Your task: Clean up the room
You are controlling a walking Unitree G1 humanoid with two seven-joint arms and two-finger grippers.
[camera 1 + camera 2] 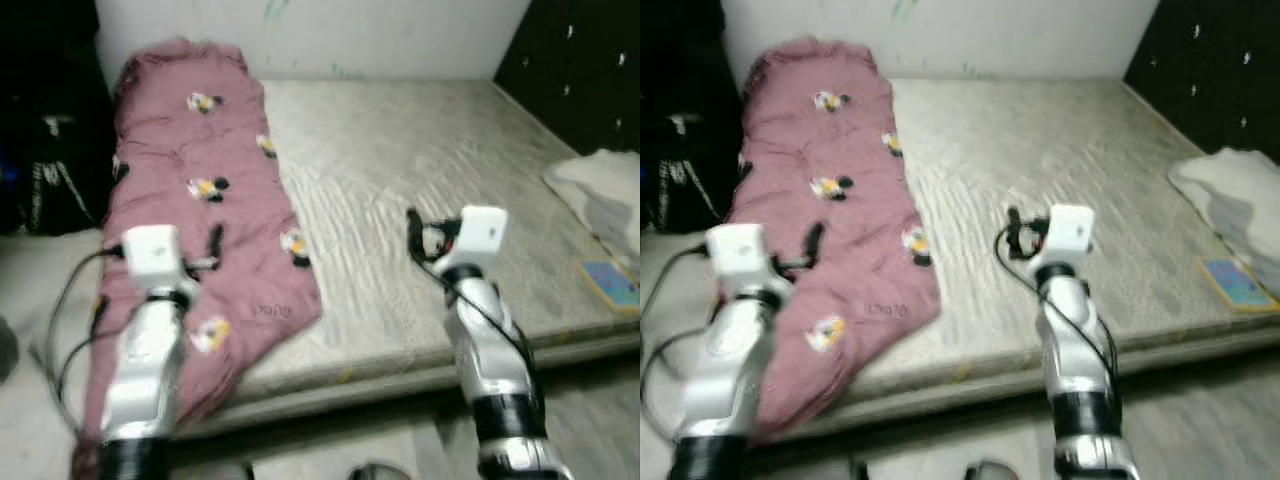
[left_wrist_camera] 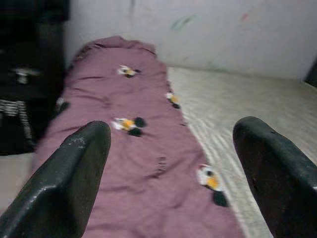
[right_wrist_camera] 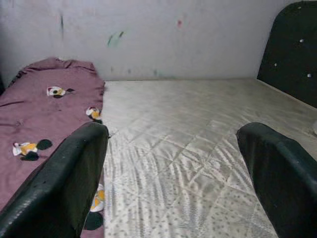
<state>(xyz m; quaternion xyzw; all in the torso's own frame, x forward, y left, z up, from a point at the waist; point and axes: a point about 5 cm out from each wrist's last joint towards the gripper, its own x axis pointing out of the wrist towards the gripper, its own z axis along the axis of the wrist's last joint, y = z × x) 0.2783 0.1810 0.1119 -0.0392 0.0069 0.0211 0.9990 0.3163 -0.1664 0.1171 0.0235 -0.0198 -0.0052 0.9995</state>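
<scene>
Two silver, segmented arms with black bands near the base, each topped by a white boxy wrist block. Thin black cables looping beside both. Long, matte-black, rounded fingers (image 2: 69, 183) on each gripper.

Head eyes look down on mattress (image 1: 430, 200); wrist cameras skim it.

No text could be read with confidence. A small dark marking, possibly a few characters, stood on the maroon quilt (image 1: 200, 230) near its lower right edge, at about centre-left of the left eye view; it was too blurred to make out. The small blue item (image 1: 610, 283) at the right edge of the mattress (image 1: 430, 190) bore a pattern, but no legible lettering.
</scene>
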